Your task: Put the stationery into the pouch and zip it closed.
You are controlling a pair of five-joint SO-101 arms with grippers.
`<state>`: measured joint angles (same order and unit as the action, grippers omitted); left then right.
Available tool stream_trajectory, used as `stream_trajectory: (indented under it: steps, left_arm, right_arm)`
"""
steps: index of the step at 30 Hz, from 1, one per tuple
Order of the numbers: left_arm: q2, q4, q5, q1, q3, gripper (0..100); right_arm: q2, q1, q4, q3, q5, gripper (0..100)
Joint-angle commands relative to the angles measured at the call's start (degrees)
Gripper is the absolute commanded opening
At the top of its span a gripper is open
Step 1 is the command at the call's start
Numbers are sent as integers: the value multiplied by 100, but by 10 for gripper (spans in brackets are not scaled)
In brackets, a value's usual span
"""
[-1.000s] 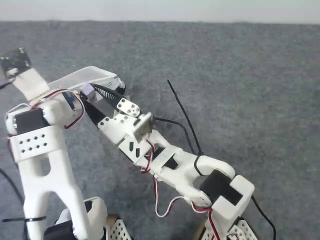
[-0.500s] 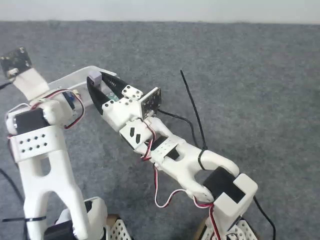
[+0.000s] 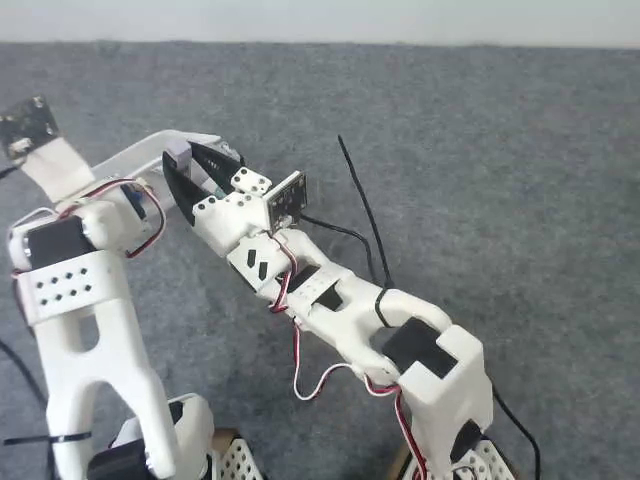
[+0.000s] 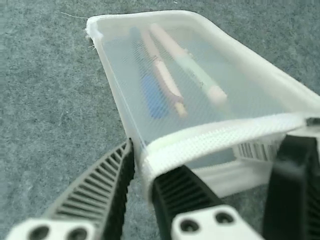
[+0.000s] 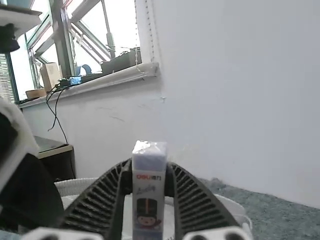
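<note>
From the high view, the right jaws are clamped on a small eraser point(image 3: 177, 156), poised just over the mouth of the pouch point(image 3: 140, 156) at the far left of the grey tabletop point(image 3: 480, 150); the left arm point(image 3: 80, 280) stands beside it, and a black cable point(image 3: 358, 205) trails off the right arm.

In the left wrist view, the left jaws are pinched narrow on the pouch's point(image 4: 210, 90) white zip band, holding the mouth up; pens point(image 4: 162, 82) lie inside, against the mesh.

In the right wrist view, the eraser point(image 5: 148, 200) stands upright, gripped by its flat sides between the right jaws.

To my eye the step in hand is dropping the eraser in. I'd bring it down well past the zip band before letting go, so it can't catch the rim and tumble out; the left jaws should hold firm, or the soft mouth will sag shut.

The tabletop is a grey, felt-like covering, likely grippy enough to hold the pouch in place. Behind is a plain white wall point(image 5: 240, 90); a window point(image 5: 85, 30) sits over a cluttered sill point(image 5: 107, 72).
</note>
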<state>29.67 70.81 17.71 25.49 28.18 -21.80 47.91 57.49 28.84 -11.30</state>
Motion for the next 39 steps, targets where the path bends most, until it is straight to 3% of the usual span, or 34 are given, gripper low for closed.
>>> stream_trajectory:
  steps: [1,6,13,20,28,39]
  left_arm:
    - [70,-88,-70,35,-84,11]
    - [70,-88,-70,26,-84,11]
    - [70,-62,-70,44,-84,11]
    - [44,-62,-70,44,-75,11]
    - [35,-70,-70,44,-75,11]
    - [35,-70,-70,44,-75,11]
  right_arm:
    - [154,-4,31,-35,475,6]
    - [418,101,4,290,536,7]
    - [708,110,-919,316,510,17]
    - [1121,110,-1059,712,-62,229]
    - [1754,101,-1059,1213,-79,130]
    - [2677,127,-1059,1908,-70,123]
